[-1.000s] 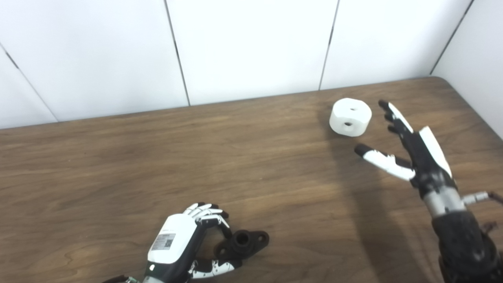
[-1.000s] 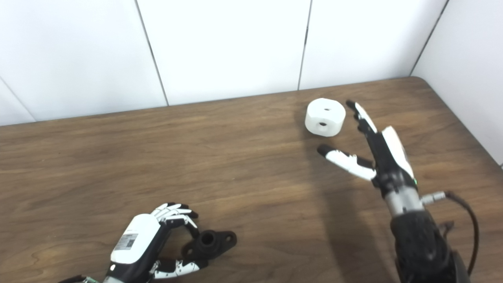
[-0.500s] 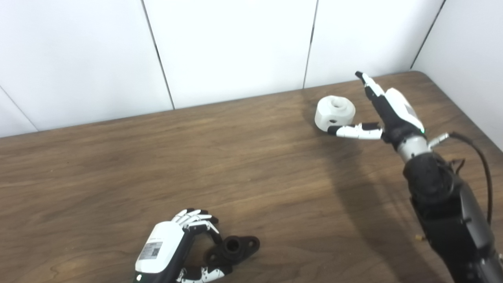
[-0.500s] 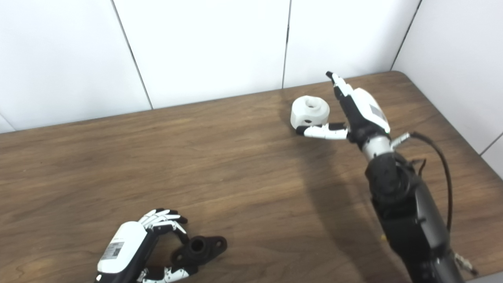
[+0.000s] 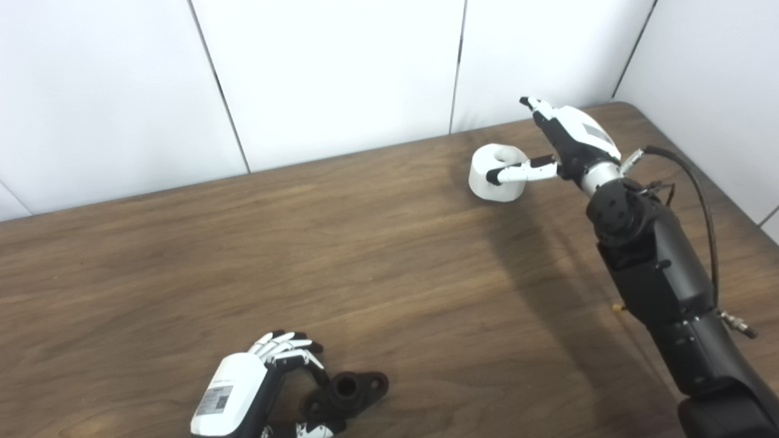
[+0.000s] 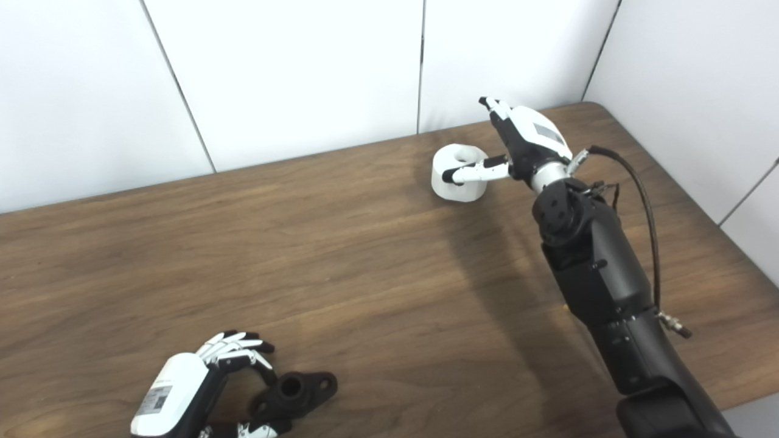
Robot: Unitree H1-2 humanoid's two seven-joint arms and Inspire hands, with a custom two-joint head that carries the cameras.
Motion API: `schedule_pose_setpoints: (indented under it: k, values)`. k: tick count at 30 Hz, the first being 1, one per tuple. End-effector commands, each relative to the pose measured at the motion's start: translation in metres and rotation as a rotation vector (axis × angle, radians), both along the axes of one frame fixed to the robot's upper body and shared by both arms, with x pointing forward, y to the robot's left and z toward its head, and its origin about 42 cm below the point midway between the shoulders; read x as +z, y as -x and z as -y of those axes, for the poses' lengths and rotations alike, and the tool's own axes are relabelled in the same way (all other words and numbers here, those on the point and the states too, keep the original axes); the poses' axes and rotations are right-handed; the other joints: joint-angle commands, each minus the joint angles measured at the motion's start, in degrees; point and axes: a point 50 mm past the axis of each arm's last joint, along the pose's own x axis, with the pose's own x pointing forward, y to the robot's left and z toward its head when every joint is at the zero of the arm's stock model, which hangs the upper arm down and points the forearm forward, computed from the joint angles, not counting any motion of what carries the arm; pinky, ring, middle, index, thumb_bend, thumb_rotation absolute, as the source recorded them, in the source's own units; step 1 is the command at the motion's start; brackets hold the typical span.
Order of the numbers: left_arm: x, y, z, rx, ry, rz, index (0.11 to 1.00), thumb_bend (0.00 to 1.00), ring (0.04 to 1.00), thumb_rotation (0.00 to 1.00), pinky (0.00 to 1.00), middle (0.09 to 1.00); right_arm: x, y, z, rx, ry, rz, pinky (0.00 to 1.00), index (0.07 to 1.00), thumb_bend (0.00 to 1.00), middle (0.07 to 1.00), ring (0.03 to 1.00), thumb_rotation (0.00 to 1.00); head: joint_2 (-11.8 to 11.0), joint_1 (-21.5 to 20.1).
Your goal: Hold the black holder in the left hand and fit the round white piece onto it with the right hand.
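The right hand (image 5: 566,143) is reaching across the counter (image 5: 389,261), fingers spread, thumb crossing the round white piece (image 5: 496,172), not yet gripping. The left hand (image 5: 255,389) is curling loosely around the black holder (image 5: 347,392), steadying it for fitting.

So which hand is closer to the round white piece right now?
Right. The right hand is at the round white piece, thumb across it; the left hand is far off by the black holder.

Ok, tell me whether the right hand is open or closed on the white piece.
Open: the right hand reaches over the round white piece, thumb across it, fingers extended, nothing gripped.
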Motion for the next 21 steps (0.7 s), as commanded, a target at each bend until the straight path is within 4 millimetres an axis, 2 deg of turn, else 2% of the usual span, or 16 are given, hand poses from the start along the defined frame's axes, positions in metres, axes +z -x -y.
schedule_pose_setpoints:
  k: [1,21]
  values:
    - [-0.02,0.014,-0.011,-0.003,-0.065,-0.121,0.489,0.51,0.827,0.05,0.88,0.758,0.026,-0.007,0.007,-0.02,0.039,0.058,0.94,0.945,0.81,1.0,1.0,0.48,0.04,-0.03]
    - [-0.015,0.011,-0.011,0.019,-0.064,-0.106,0.489,0.51,0.824,0.05,0.88,0.756,0.018,-0.025,0.006,-0.005,0.074,-0.023,0.92,0.859,0.85,0.959,1.0,0.39,0.02,-0.09]
